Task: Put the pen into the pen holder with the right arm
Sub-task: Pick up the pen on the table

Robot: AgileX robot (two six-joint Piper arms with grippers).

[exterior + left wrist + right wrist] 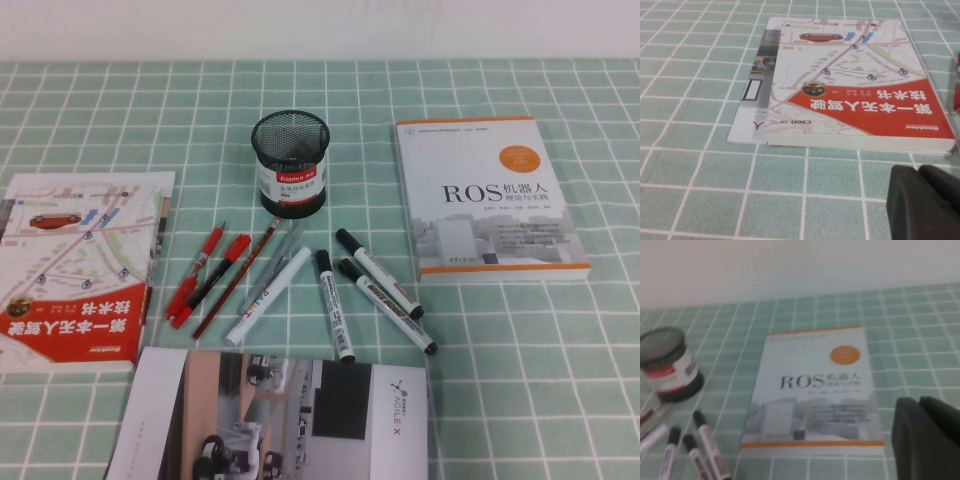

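Three alike markers with black caps and white labelled barrels lie side by side on the green checked cloth: one [335, 305], one [378, 272] and one [388, 305]. They also show in the right wrist view [710, 447]. The black mesh pen holder [289, 165] stands upright behind them, and shows in the right wrist view [667, 362]. Neither arm shows in the high view. My right gripper [917, 402] is shut and empty, hovering near the ROS book, well away from the pens. My left gripper [920, 172] is shut and empty beside the red map book.
A white ROS book [485, 200] lies right of the holder. A red map book [75, 265] lies at the left edge. A brochure [280, 420] lies at the front. Red pens [205, 270], a grey pen and an all-white marker [268, 295] lie left of the markers.
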